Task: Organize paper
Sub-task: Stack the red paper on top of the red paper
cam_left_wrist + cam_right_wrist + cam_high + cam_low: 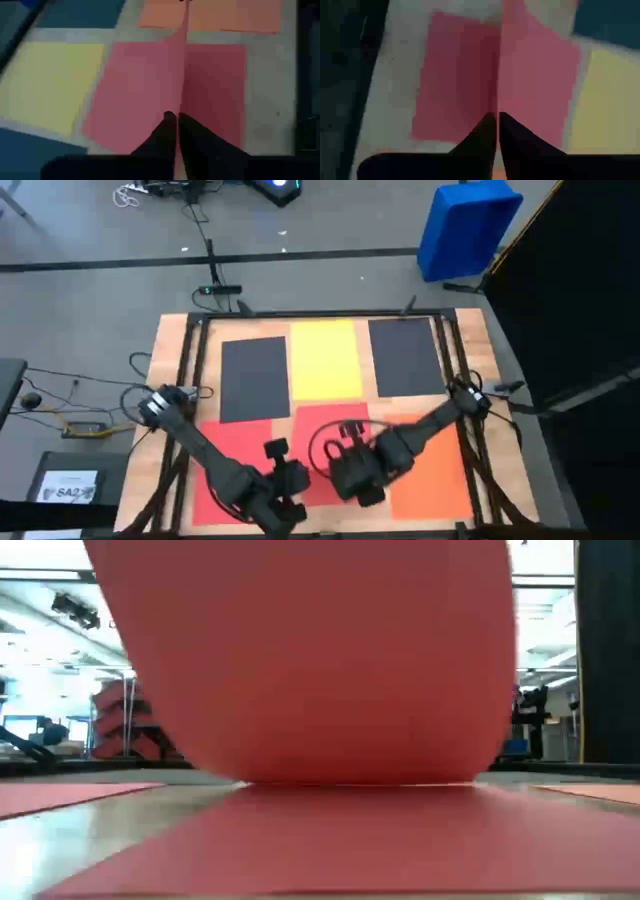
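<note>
Now we see the wooden table (170,345) carrying six flat sheets of paper: two dark grey sheets (254,378), one yellow sheet (324,358) between them, two red sheets (232,442) and one orange sheet (435,480). Both claws work over the near row, well short of the yellow and grey sheets beyond them. The left gripper (177,120) is clenched on the lifted edge of a red sheet (140,90), which rises between its fingertips. The right gripper (497,119) is likewise clamped on a raised red edge, a red sheet (455,85) lying flat below it. From table height a red sheet (310,660) stands curled up off the surface. Both arms reach inward from the table's sides, elbows bent, wrists close together near the front edge.
</note>
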